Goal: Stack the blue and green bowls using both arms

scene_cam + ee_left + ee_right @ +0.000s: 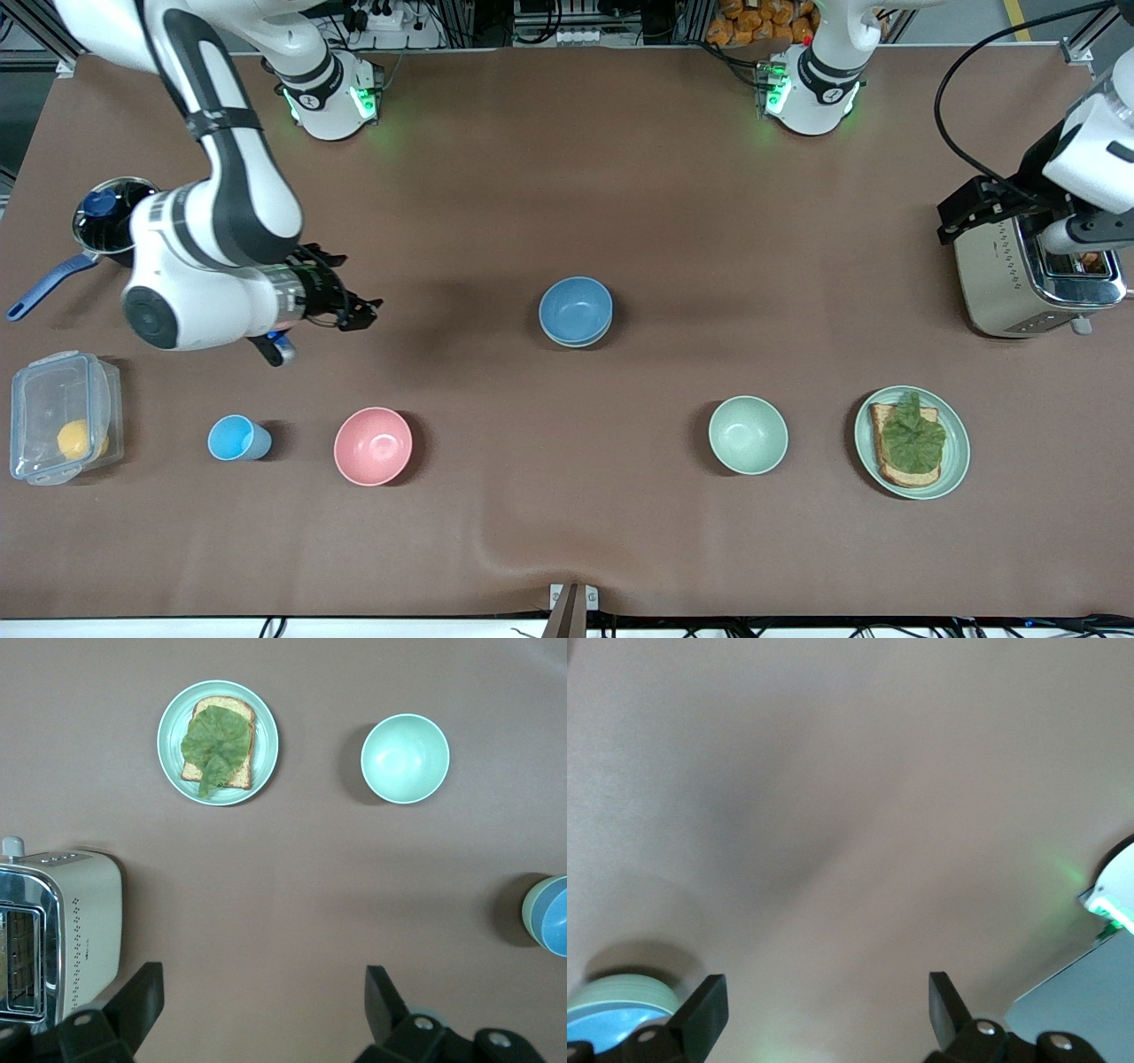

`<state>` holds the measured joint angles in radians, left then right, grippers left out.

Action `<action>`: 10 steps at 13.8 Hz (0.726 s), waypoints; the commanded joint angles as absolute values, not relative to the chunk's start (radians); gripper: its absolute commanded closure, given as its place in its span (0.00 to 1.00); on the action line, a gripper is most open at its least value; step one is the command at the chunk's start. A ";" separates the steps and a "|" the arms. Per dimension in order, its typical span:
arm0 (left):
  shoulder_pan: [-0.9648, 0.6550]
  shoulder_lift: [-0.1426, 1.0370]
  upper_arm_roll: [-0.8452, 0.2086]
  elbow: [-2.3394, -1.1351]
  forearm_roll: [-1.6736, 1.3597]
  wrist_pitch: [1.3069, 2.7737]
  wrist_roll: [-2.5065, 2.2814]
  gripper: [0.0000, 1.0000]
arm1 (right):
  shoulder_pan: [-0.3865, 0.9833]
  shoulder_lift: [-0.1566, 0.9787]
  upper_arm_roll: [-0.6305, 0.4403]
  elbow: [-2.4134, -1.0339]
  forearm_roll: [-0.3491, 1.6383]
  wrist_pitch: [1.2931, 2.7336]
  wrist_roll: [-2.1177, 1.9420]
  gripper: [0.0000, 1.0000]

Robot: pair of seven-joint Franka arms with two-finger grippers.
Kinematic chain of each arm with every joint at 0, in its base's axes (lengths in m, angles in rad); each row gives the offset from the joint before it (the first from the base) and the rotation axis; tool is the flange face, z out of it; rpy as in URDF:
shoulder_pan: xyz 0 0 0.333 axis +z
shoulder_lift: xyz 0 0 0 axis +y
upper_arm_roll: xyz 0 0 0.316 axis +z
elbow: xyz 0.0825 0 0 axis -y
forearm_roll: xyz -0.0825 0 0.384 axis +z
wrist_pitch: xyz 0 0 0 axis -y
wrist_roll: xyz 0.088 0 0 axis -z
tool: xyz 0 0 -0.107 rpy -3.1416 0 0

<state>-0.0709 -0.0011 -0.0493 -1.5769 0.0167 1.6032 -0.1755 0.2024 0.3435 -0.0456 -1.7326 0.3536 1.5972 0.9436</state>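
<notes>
- Clock directions are read on the front view from the stack, with twelve toward my bases.
- The tabletop (pixel 567 177) carries the blue bowl (pixel 576 306) near its middle. It is nested upright in the green bowl (pixel 577 343), of which only a pale rim shows beneath it.
- I judge the stacking done. The step in hand is to keep both claws clear, and any move should rise first and not sweep across the stack.
- My right claw (pixel 361 312) hangs over bare tabletop at nine o'clock, fingers spread, gripping nothing.
- My left claw (pixel 266 1010) hovers beside the toaster (pixel 1032 279) at three o'clock, fingers spread wide and empty. The toaster is the thing it is most likely to knock.
- A lidded clear box (pixel 62 416) and a dark pan (pixel 111 217) sit toward the right arm's end, well apart from the stack.
- A plate with toast and a leaf (pixel 912 441) lies at four o'clock.
- A mint bowl (pixel 748 434) sits at four o'clock and a pink bowl (pixel 373 446) at eight. Neither blocks anything.
- A small blue cup (pixel 237 438) stands beside the pink bowl.
</notes>
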 commanded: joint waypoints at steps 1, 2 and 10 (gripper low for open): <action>-0.075 0.014 -0.052 -1.546 0.002 1.577 -0.138 0.00 | 0.131 0.289 -0.020 -1.736 0.290 1.543 0.864 0.00; -0.080 0.009 -0.054 -1.545 0.000 1.563 -0.132 0.00 | 0.102 0.273 -0.020 -1.738 0.287 1.530 0.812 0.00; -0.066 0.003 -0.094 -1.543 0.000 1.555 -0.106 0.00 | -0.067 0.148 0.067 -1.740 0.147 1.505 0.493 0.00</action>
